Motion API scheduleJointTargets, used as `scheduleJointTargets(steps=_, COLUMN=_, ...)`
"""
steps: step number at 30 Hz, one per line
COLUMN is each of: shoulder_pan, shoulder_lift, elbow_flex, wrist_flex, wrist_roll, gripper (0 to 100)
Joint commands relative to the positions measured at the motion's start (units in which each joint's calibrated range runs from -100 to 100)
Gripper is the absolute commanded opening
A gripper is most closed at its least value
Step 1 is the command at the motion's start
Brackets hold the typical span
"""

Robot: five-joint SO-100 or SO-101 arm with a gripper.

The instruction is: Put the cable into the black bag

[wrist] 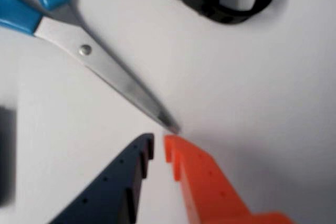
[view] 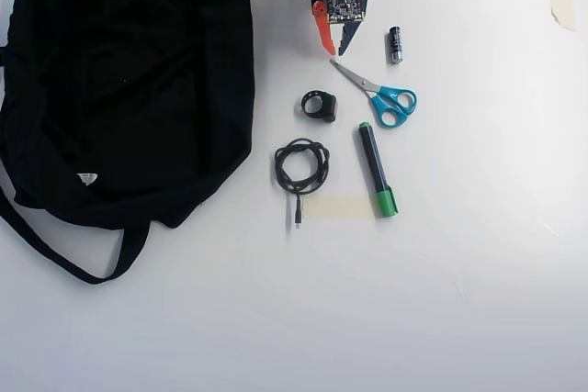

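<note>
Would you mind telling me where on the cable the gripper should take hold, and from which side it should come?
Probably the coil's rim, from straight above. The cable lies flat as a round loop, plug end trailing toward the bottom of the overhead view. One finger inside the loop and one outside should pinch the bundled strands; the side away from the green marker has more room. The gripper is empty.
</note>
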Motion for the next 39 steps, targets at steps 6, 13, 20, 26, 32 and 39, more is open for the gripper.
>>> scheduleJointTargets(steps=6, shoulder_pan=0.3, shoulder_lift=-0.7, elbow_flex=2.2, wrist_flex=0.5, wrist_roll=-0.2, gripper=2)
scheduleJointTargets(steps=13, shoulder_pan=0.3, shoulder_lift=-0.7, elbow_flex=2.2, wrist_flex=0.5, wrist_roll=-0.2, gripper=2)
scheduleJointTargets(steps=20, shoulder_pan=0.3, shoulder_lift=-0.7, elbow_flex=2.2, wrist_flex=0.5, wrist_roll=-0.2, gripper=2)
scheduleJointTargets(steps=26, shoulder_pan=-0.3, shoulder_lift=-0.7, elbow_flex=2.2, wrist_flex=0.5, wrist_roll=-0.2, gripper=2)
scheduleJointTargets(steps=32, shoulder_pan=0.3, shoulder_lift=-0.7, elbow_flex=2.2, wrist_flex=-0.3, wrist_roll=-0.3, gripper=2)
scheduleJointTargets(steps=39, shoulder_pan=0.1, shoulder_lift=0.4, elbow_flex=1.0, wrist_flex=-13.4, wrist_roll=-1.9, gripper=2)
